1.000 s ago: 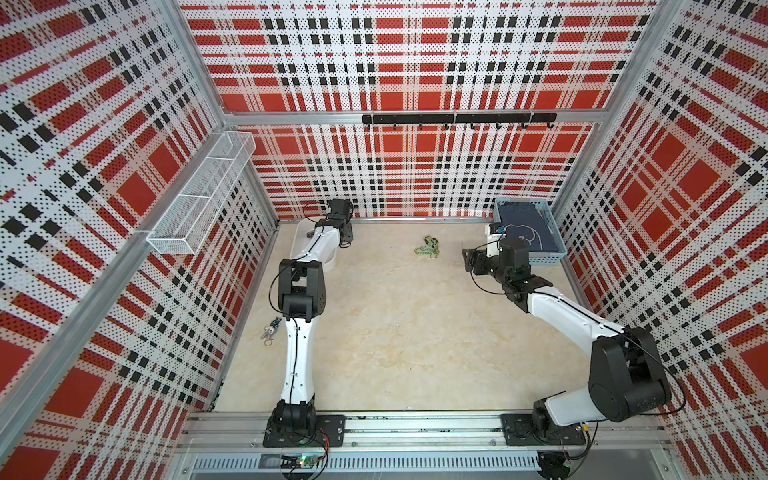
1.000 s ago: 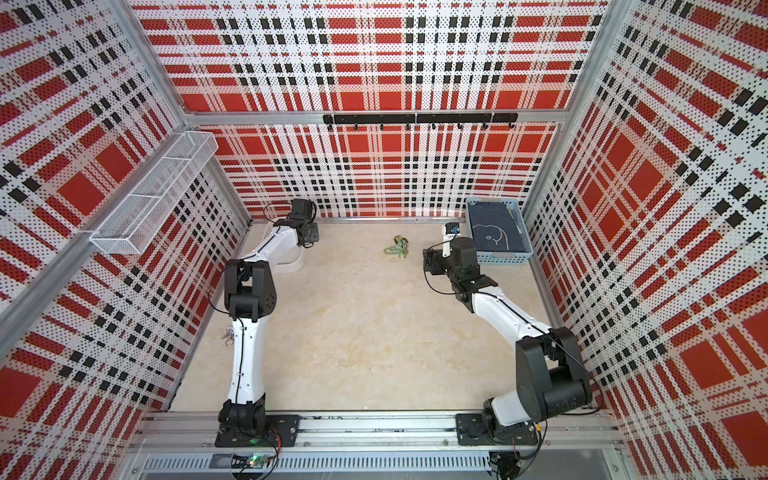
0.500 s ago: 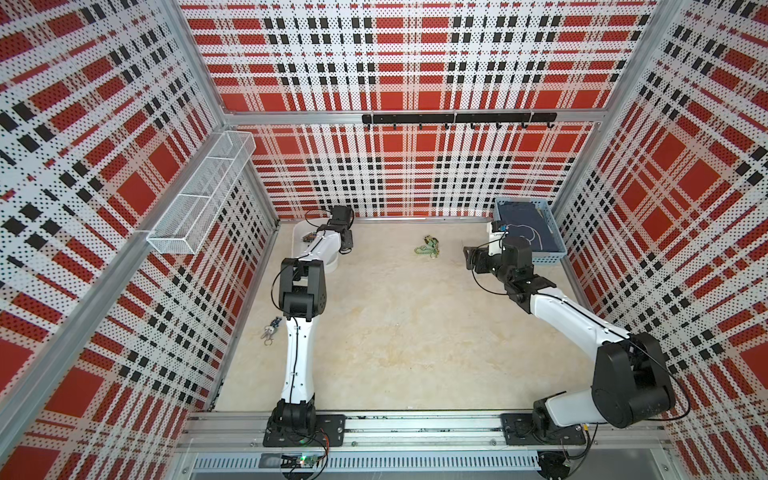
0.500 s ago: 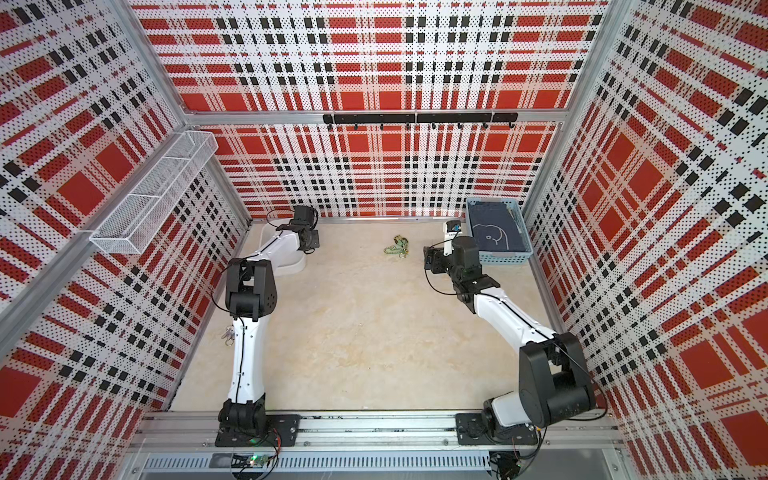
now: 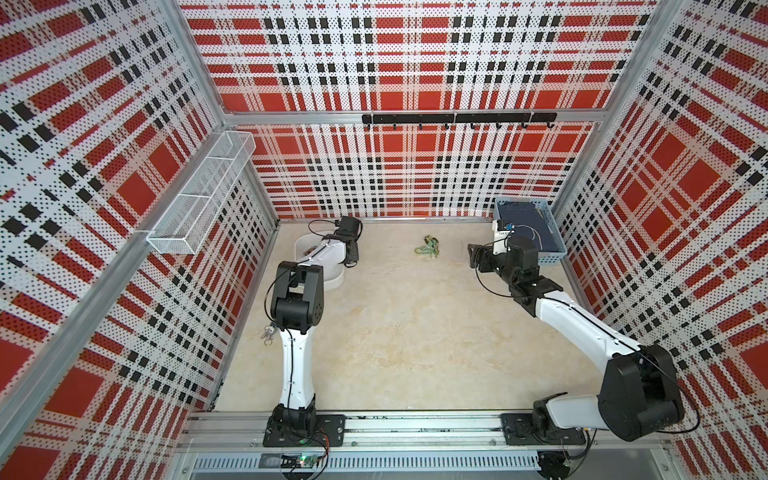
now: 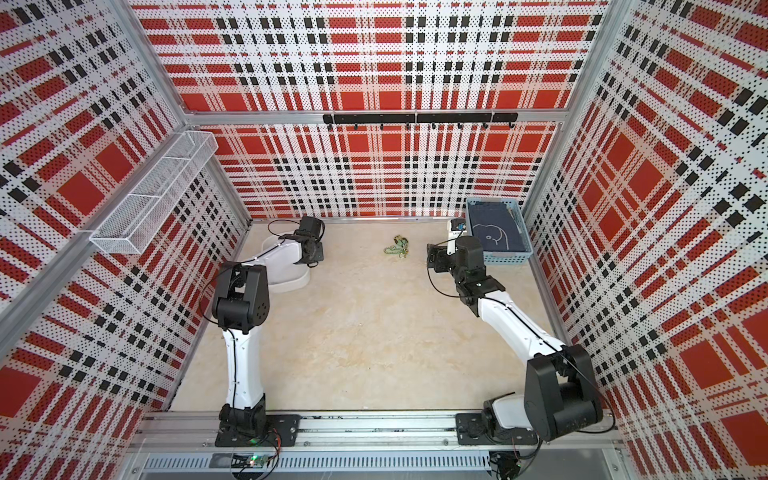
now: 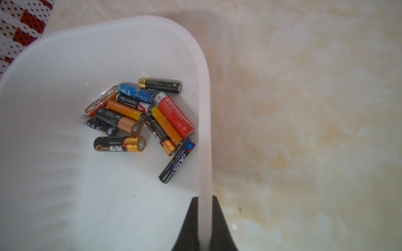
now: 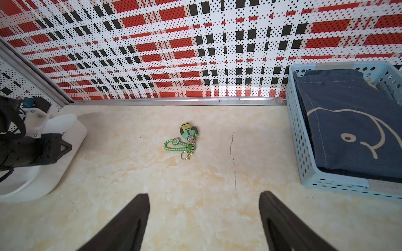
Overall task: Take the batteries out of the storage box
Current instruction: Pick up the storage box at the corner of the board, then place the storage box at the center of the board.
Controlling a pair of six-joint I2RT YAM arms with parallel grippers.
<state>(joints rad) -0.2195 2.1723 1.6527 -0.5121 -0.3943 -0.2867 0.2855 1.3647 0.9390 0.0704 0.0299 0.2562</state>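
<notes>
The side wall of the white tray (image 7: 204, 108) is being clenched by the left tool (image 7: 205, 198). One black finger (image 7: 191, 223) is lying inside the tray and the other outside it, and the thin wall is being pinched between them. The batteries (image 7: 139, 117) are being carried inside the tray, all lying flat in a loose heap on its floor, just beside the gripped wall and near a rounded corner. Black-and-gold, orange, red and blue cells are being shown in the heap, several touching or resting across one another. One dark blue cell (image 7: 177, 160) is lying against the wall, nearest to the tool. In both top views the tray (image 5: 332, 279) (image 6: 297, 283) is being seen at the far left corner of the surface (image 5: 407, 332), partly covered by the left arm.

The right tool (image 8: 204, 202) is being held released, its fingers spread wide above bare surface with nothing between them. A green key ring (image 8: 185, 141) is lying on the surface between the two tools, well apart from the tray. A light-blue basket (image 8: 298, 141) with a dark folded cloth (image 8: 348, 121) is standing at the far right corner, near the right tool.
</notes>
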